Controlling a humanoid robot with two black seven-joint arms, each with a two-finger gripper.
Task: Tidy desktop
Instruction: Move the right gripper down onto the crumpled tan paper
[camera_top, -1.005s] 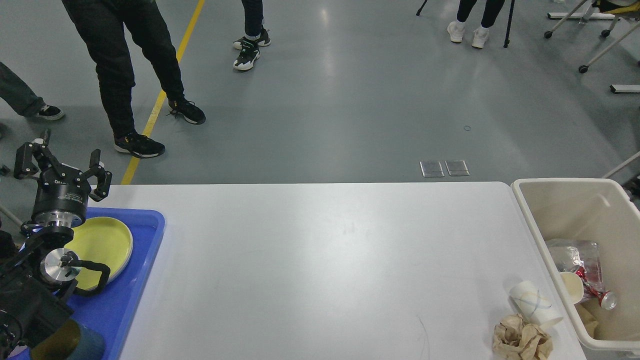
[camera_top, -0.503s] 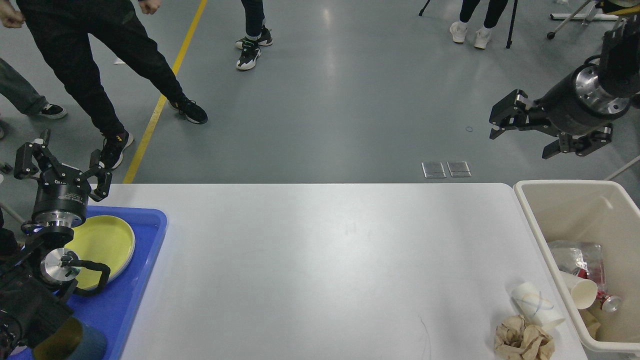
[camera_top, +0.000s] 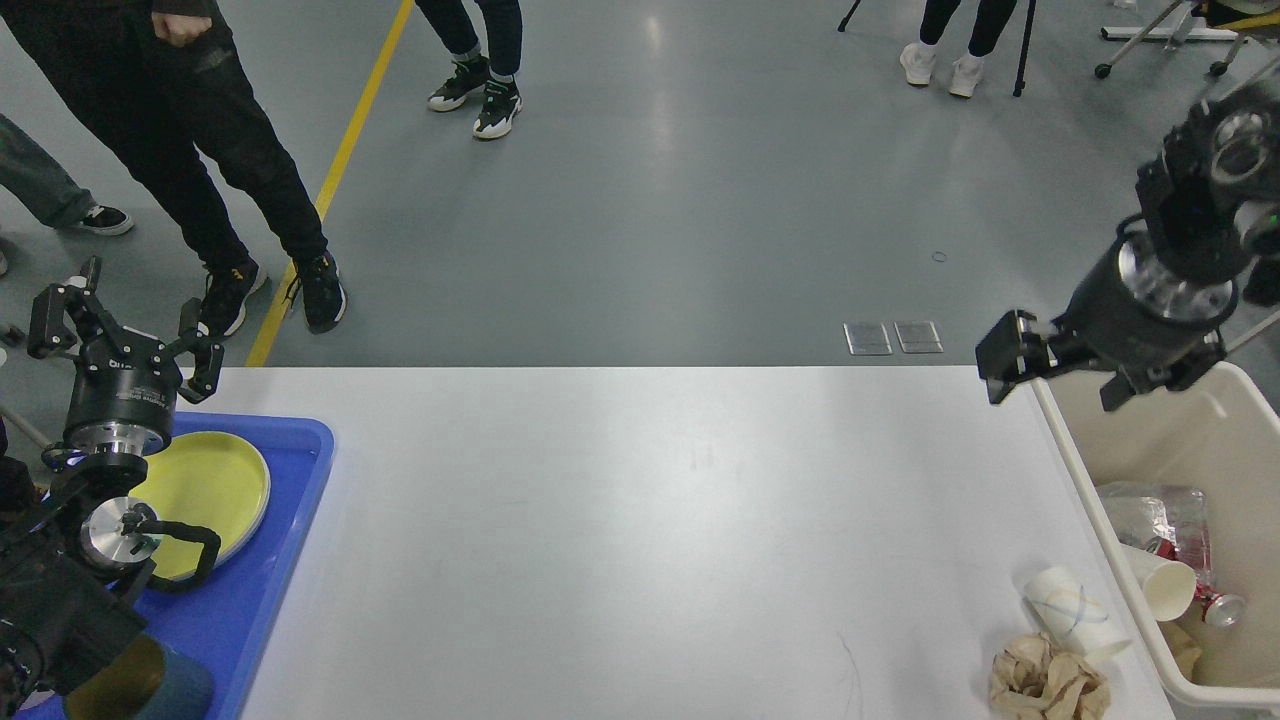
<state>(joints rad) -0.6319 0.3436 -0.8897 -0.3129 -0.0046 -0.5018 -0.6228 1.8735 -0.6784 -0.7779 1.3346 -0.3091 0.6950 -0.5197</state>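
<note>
Desktop (camera_top: 640, 520): centre, mostly bare. Paper cup (camera_top: 1072, 612) and crumpled paper (camera_top: 1045, 680) remain near right, beside bin (camera_top: 1150, 640). Right gripper (camera_top: 1060, 370) spread, empty, above; must descend. Left gripper (camera_top: 122, 325) spread, idle.

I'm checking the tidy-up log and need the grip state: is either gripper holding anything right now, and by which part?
Nothing is held. The left gripper is open above the blue tray, and the right gripper is open and empty by the bin.
</note>
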